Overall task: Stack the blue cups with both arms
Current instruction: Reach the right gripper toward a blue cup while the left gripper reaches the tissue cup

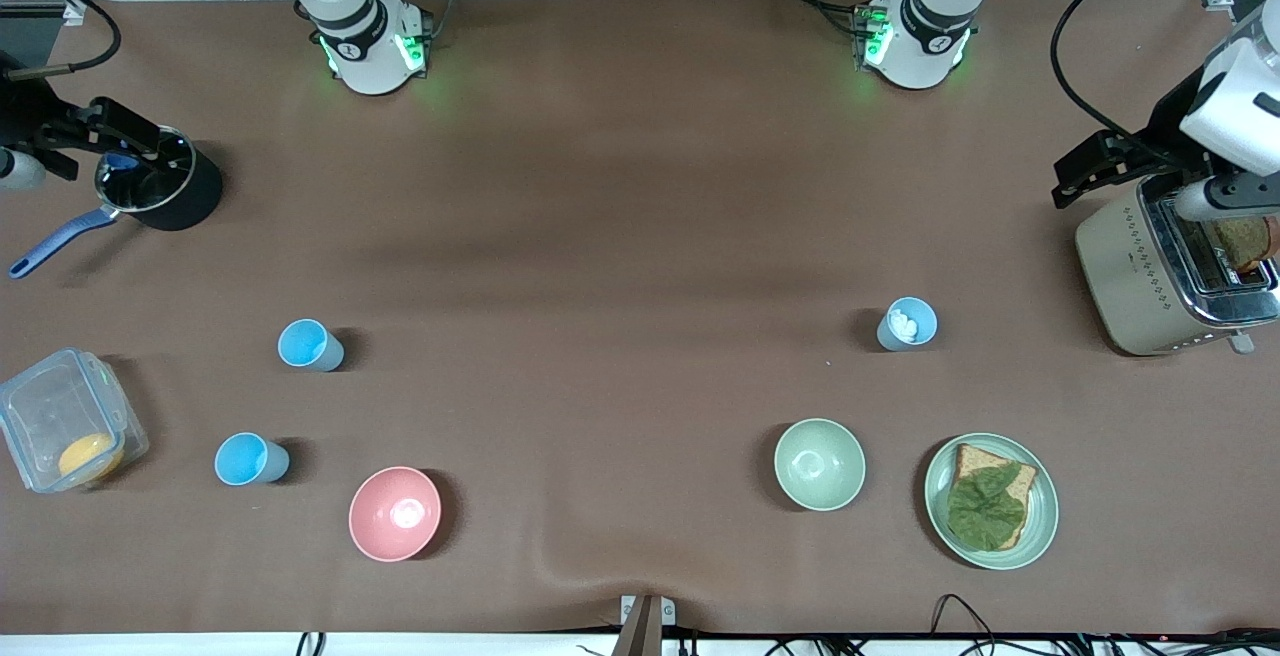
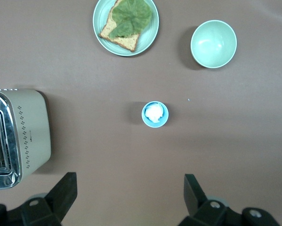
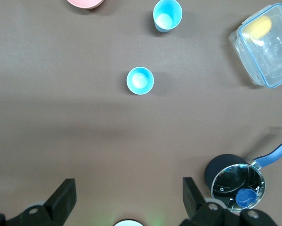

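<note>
Three blue cups stand upright on the brown table. Two are toward the right arm's end: one, and one nearer the front camera. The third, toward the left arm's end, holds something white. My left gripper is open and empty, high up beside the toaster. My right gripper is open and empty, high over the pot. Neither touches a cup.
A black pot with a blue handle has a glass lid with a blue knob. A clear lidded box, a pink bowl, a pale green bowl, a plate with toast and lettuce, and a toaster stand around.
</note>
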{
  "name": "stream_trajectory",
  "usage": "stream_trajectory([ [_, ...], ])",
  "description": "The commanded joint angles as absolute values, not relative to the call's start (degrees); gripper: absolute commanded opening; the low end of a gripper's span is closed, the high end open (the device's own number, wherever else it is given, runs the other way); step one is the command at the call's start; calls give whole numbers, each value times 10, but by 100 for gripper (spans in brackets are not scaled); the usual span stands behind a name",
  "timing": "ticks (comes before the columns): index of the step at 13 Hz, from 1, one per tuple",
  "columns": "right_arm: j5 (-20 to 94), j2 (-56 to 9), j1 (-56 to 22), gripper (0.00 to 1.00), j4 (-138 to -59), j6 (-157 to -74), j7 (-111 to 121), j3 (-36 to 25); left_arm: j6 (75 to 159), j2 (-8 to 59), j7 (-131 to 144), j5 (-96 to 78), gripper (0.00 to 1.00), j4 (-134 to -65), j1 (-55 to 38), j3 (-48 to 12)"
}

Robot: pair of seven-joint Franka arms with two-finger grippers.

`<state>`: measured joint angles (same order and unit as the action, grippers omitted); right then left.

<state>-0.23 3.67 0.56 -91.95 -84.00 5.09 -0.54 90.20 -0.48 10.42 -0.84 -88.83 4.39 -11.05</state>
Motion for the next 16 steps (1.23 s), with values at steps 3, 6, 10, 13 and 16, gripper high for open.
stream_trajectory([
  [3, -5, 44, 7, 100, -921, -831, 44, -5, 904, 12, 88, 5, 100, -890, 46, -109],
  [6, -5, 45, 6, 100, -920, -817, 45, -4, 993, 39, 97, 11, 100, -988, 46, -112],
  [10, -5, 10, 25, 100, -924, -834, 51, -7, 1180, 74, 99, 12, 100, -1113, 58, -113],
  [13, -4, -57, 37, 100, -925, -880, 48, -7, 1233, 128, 98, 12, 100, -1130, 57, -113],
  [16, 17, -155, 64, 100, -925, -981, 72, -7, 1298, 163, 99, 12, 100, -1159, 54, -113],
])
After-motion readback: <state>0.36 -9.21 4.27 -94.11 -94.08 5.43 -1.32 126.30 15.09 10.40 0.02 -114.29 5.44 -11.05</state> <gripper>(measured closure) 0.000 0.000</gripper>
